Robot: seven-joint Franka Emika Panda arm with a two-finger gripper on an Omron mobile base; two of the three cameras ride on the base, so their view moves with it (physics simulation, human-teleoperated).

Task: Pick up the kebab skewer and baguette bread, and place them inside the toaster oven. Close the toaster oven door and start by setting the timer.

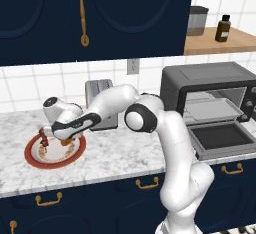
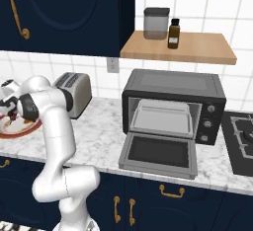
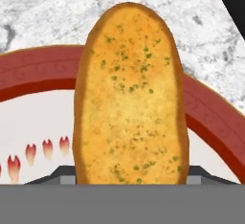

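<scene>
While the baguette bread [image 3: 129, 98] stands tall through the middle of the hand view, golden and flecked with green, its lower end sits between the two dark fingertips [image 3: 60, 174] at the bottom edge, one on each side of it. Whether those tips press the crust or just flank it is hard to tell from this angle. Beneath the bread lies the red-rimmed plate [image 3: 210, 117], its white centre painted with small red marks, on the marble counter [image 3: 48, 12].

At the left of the left base view, the gripper [image 1: 61, 137] reaches down onto that plate [image 1: 35, 159], and the kebab skewer [image 1: 44, 139] shows as a dark red bit at the plate's upper left rim. A silver slot toaster [image 1: 98, 92] stands behind the arm.

At the right of that view, the toaster oven [image 1: 210, 85] sits with the toaster oven door [image 1: 222, 138] folded down flat, the inner tray [image 1: 210, 109] showing. Upper right, a wooden shelf [image 1: 235, 40] carries a grey canister [image 1: 197, 20] and a brown bottle [image 1: 223, 28].
</scene>
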